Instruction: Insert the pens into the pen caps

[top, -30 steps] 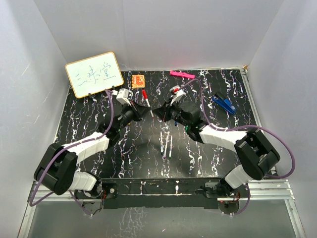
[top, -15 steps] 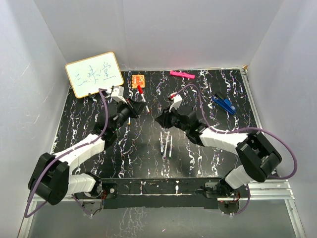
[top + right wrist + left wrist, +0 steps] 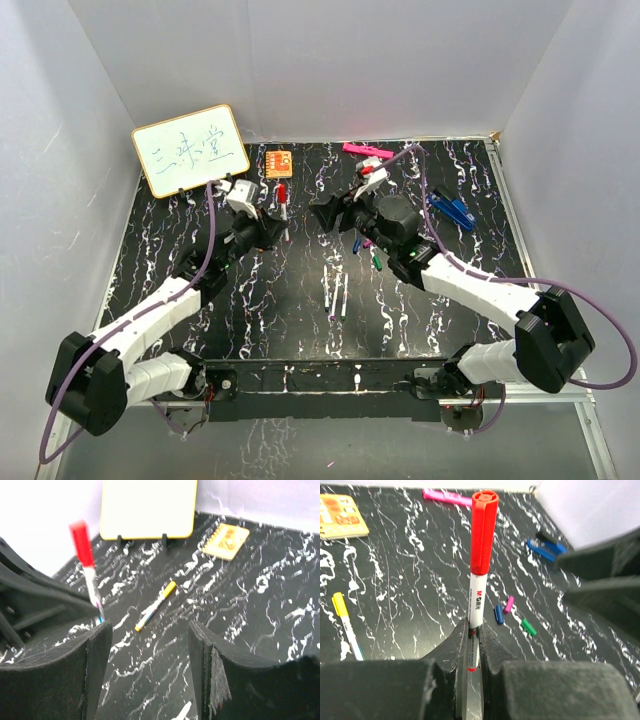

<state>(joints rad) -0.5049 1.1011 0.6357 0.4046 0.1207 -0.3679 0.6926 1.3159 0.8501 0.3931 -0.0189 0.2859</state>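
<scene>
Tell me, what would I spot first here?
The bright red-capped pen sticks out of the left gripper, pinched in its shut jaws. Behind it, a white board with writing stands at the far left corner, and three tiny caps lie loose on the black table.

The black tabletop (image 3: 160,250) is veined white, the red-capped pen (image 3: 482,540) and yellow-capped pen (image 3: 346,625) have white barrels, beside a blue cap (image 3: 499,614), a purple cap (image 3: 509,604) and a green cap (image 3: 529,626).
</scene>
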